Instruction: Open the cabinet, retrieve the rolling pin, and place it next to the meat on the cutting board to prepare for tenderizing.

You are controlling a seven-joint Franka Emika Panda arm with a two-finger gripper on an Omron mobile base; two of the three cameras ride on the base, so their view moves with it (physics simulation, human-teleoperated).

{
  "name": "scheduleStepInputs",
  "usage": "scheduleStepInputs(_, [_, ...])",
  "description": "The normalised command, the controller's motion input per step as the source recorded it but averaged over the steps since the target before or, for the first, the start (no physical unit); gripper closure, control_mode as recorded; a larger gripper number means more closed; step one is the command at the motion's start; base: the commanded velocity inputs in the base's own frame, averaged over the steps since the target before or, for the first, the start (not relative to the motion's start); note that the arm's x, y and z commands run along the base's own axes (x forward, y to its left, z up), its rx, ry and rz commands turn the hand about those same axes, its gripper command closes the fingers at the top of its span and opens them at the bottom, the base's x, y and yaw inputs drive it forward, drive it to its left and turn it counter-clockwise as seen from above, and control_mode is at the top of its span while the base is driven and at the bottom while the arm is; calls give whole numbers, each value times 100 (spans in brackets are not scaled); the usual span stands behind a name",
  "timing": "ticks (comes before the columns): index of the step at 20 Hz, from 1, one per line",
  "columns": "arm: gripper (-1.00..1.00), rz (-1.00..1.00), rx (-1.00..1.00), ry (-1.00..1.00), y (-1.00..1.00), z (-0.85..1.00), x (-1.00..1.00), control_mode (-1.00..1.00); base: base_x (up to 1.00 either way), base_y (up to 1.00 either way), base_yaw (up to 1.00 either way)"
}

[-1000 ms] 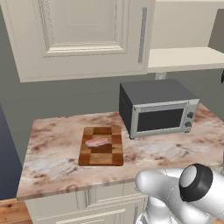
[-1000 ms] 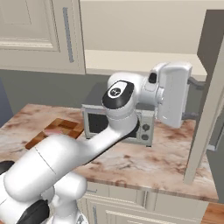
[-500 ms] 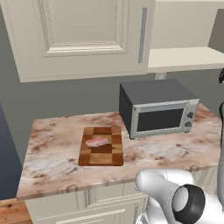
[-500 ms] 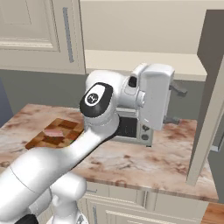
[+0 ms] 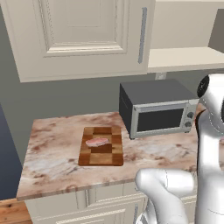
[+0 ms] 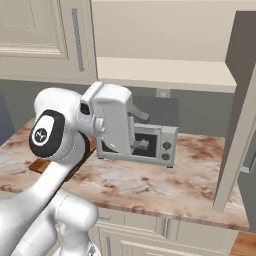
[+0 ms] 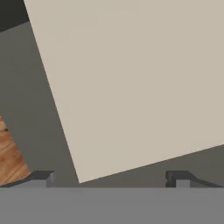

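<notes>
Hanging wide open, the gripper hovers right of the meat.

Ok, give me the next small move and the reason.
Probably raise the tool toward the large cream wall cabinet's beige inside: its right door already stands open, while the tool is open, holds nothing and hangs low before the grey toaster oven.

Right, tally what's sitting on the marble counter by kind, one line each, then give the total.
Cutting board: 1
Meat, lying on the board: 1
Toaster oven: 1
Total: 3
</notes>
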Motion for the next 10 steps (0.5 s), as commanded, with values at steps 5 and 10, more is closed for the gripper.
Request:
scheduleStepInputs(5, [-100, 10, 7, -20, 100, 11, -28, -100, 0, 0, 0])
scheduleStepInputs(10, [-100, 12, 8, -22, 100, 11, -9, -100, 0, 0, 0])
